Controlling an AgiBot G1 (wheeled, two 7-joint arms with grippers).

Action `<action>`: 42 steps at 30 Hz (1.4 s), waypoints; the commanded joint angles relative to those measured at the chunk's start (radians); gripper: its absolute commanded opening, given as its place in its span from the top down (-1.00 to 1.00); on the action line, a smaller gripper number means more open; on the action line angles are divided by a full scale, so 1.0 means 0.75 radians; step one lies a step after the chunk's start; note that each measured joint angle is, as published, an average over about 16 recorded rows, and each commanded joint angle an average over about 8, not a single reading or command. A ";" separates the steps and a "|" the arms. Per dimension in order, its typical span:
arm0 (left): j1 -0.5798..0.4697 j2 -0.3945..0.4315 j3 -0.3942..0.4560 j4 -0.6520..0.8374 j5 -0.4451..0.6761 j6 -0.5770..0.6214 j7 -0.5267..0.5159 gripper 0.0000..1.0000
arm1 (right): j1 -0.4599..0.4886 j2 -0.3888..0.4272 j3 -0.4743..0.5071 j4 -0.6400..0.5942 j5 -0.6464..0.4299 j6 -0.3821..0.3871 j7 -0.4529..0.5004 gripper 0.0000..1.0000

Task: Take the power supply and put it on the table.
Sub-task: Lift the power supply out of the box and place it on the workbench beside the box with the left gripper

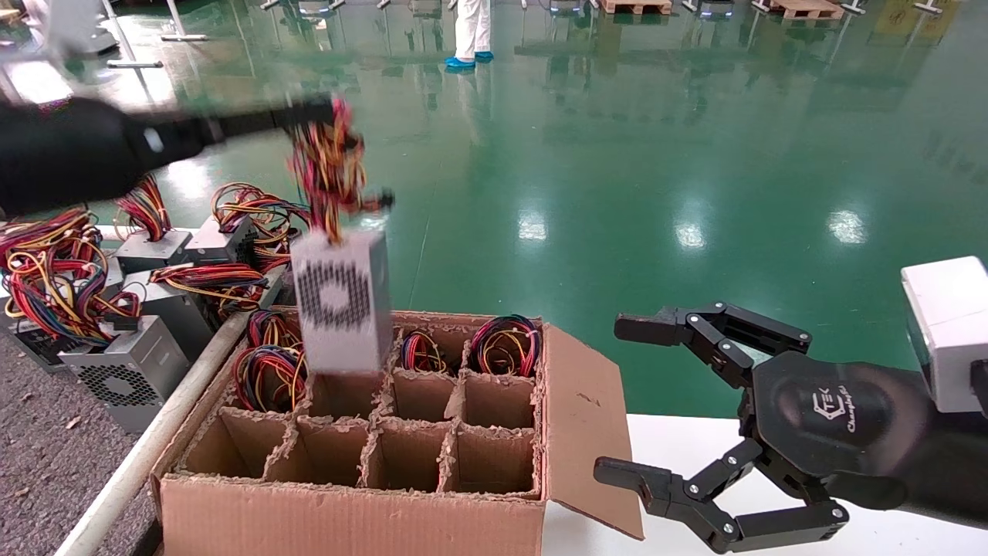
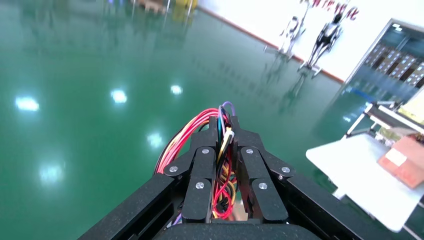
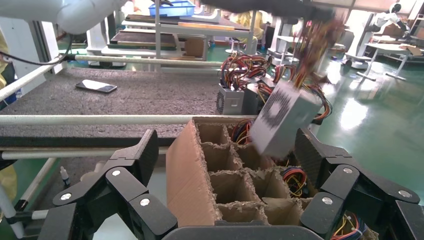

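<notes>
L gripper (image 1: 328,116) fingers clamped on wire bundle (image 1: 328,174) of power supply (image 1: 340,301); unit hangs in air above cardboard box (image 1: 347,517), over its rear cells, fan grille facing cam; R gripper (image 1: 656,401) fingers spread wide, empty, beside box over white surface; grey tabletop (image 1: 46,455) to L carries other PSUs (image 1: 127,371)
</notes>
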 commanded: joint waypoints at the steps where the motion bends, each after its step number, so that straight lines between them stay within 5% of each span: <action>1: -0.048 -0.003 -0.009 -0.009 -0.002 0.000 -0.024 1.00 | 0.000 0.000 0.000 0.000 0.000 0.000 0.000 -1.00; 18: -0.490 -0.050 -0.028 0.449 0.138 0.057 0.184 1.00 | 0.000 0.000 0.000 0.000 0.000 0.000 0.000 -1.00; 42: -0.908 -0.333 0.057 0.980 0.406 0.190 0.512 1.00 | 0.000 0.000 0.000 0.000 0.000 0.000 0.000 -1.00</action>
